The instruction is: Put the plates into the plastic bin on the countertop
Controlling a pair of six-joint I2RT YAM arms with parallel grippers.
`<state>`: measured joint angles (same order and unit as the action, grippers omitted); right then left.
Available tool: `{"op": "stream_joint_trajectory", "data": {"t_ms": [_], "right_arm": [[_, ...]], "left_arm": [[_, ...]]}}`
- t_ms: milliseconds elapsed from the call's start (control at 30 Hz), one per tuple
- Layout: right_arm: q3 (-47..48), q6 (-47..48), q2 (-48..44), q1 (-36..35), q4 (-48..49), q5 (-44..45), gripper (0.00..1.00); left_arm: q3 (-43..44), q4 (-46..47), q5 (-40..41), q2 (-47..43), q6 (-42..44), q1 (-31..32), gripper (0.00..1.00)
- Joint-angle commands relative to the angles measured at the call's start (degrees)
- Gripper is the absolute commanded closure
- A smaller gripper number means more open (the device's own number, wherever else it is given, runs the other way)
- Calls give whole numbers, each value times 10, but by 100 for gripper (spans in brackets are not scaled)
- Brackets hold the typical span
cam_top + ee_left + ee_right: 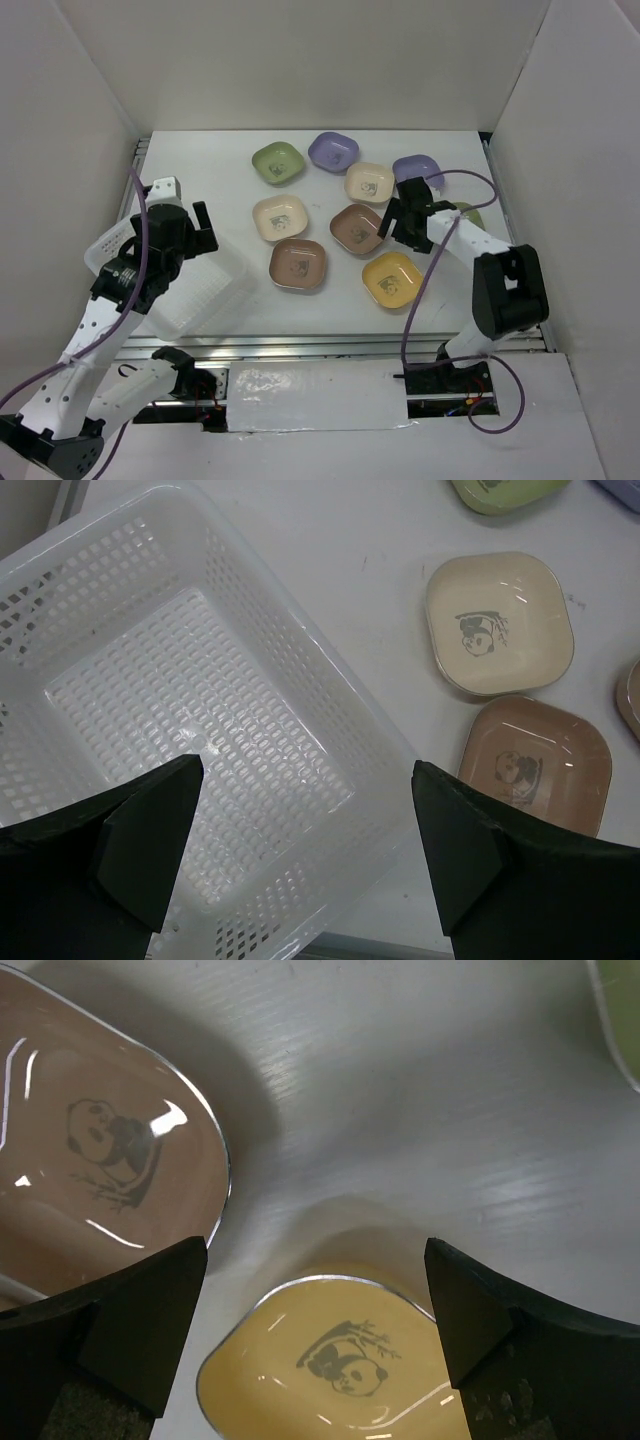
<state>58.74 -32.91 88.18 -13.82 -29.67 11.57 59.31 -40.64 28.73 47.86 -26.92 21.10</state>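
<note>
Several plates lie on the countertop: green, purple, cream, brown and yellow among them. The plastic bin stands at the front left with nothing in it. My left gripper hangs open over the bin's right rim, nothing between its fingers. My right gripper is open above the gap between a brown plate and the yellow plate, holding nothing.
White upright walls close in the table on the left, back and right. A metal rail runs along the front edge. In the left wrist view a cream plate and a brown plate lie just right of the bin.
</note>
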Motion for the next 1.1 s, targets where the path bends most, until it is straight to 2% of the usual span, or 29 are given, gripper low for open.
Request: {"op": "stream_joint_trajectory", "data": {"t_ms": [0, 100, 200, 233, 300, 400, 500, 567, 700, 733, 967, 1067], "right_arm": [[27, -1, 37, 10, 69, -43, 3], [23, -5, 71, 8, 86, -59, 8], [38, -4, 105, 0, 92, -64, 17], [44, -1, 113, 0, 89, -66, 25], [55, 0, 133, -3, 90, -74, 34], [65, 1, 149, -9, 88, -74, 45], [64, 0, 153, -21, 94, -76, 65], [64, -1, 148, -30, 95, -76, 70], [81, -8, 138, -49, 87, -69, 92], [90, -11, 130, -54, 81, -66, 100], [138, -21, 61, -98, 40, 4, 100], [219, -20, 54, -143, -34, 65, 100]], "left_arm": [[13, 17, -18, 6, 14, 1, 1], [13, 18, -22, 8, 16, 1, 1], [12, 20, -26, 5, 19, 1, 1], [12, 21, -26, 3, 20, 2, 1], [11, 21, -25, 1, 20, 2, 1], [12, 19, -23, 1, 20, 1, 1], [12, 18, -19, 1, 19, 1, 1], [12, 17, -18, 0, 19, 1, 1], [11, 17, -13, -5, 17, 1, 1], [11, 18, -14, -6, 17, 1, 1], [11, 21, -31, 2, 19, 1, 1], [15, 16, -22, 0, 12, 0, 1]]}}
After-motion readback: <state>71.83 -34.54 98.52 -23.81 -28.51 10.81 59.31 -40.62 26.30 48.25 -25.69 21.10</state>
